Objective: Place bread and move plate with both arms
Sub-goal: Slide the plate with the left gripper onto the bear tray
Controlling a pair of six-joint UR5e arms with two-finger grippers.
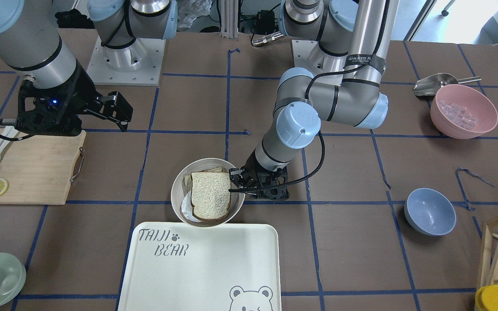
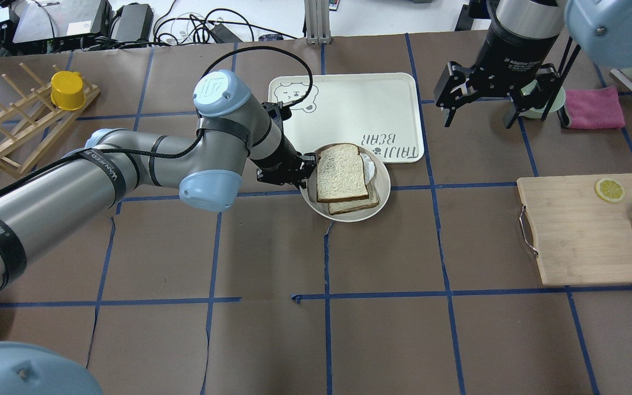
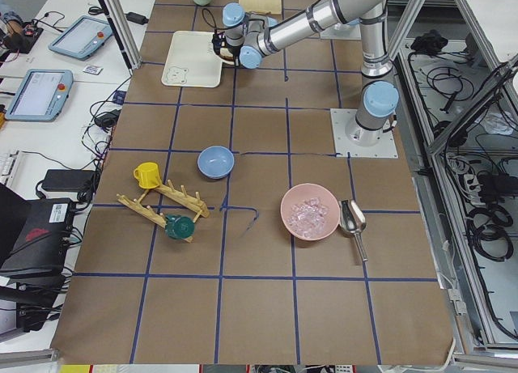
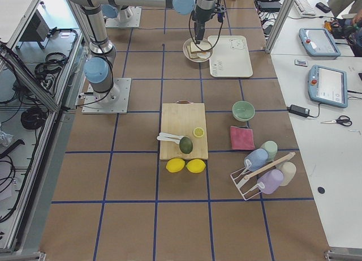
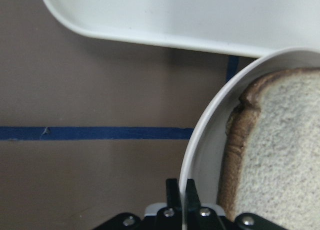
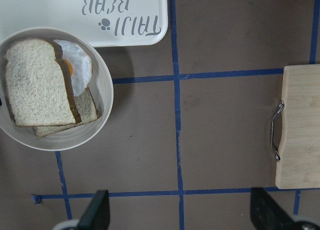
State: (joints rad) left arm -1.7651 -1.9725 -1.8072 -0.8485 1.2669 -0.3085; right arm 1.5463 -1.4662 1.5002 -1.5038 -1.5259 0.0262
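The bread (image 2: 340,171) lies on top in the round off-white plate (image 2: 384,189), over another slice (image 2: 357,206) and a fried egg (image 2: 370,167). The plate is held just above the table, its rim over the tray's near edge. My left gripper (image 2: 304,170) is shut on the plate's left rim; in the left wrist view the two fingers pinch the rim (image 5: 205,140) beside the bread's crust (image 5: 232,140). My right gripper (image 2: 479,118) hangs open and empty above the table, to the right of the tray. Its view looks down on the plate (image 6: 105,98) and bread (image 6: 35,83).
A white bear-print tray (image 2: 360,104) lies just beyond the plate. A wooden cutting board (image 2: 579,230) with a lemon slice, cutlery and an avocado lies at the right. A green bowl and a pink cloth (image 2: 596,107) lie behind the right gripper. A drying rack (image 2: 25,120) stands far left.
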